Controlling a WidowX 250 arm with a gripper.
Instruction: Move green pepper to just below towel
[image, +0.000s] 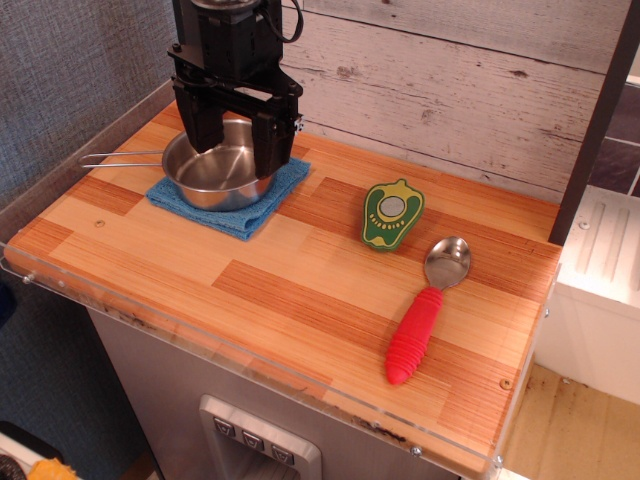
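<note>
A wooden-topped bench (300, 300) seen from above and in front. At the back left, a black robot gripper (232, 150) hangs over a small stainless steel pot with a long wire handle (225, 193), which sits on a folded blue cloth towel (255, 213). The gripper's two fingers are spread apart and hold nothing. The flat green toy pepper slice with a pale centre (392, 213) lies well to the right of the towel, apart from it. Just beside the pepper, nearer the front, lies a metal spoon with a ribbed red handle (428, 305). The task appears not yet begun: the pepper is ungrasped, and the bare strip of bench in front of the towel awaits it.
</note>
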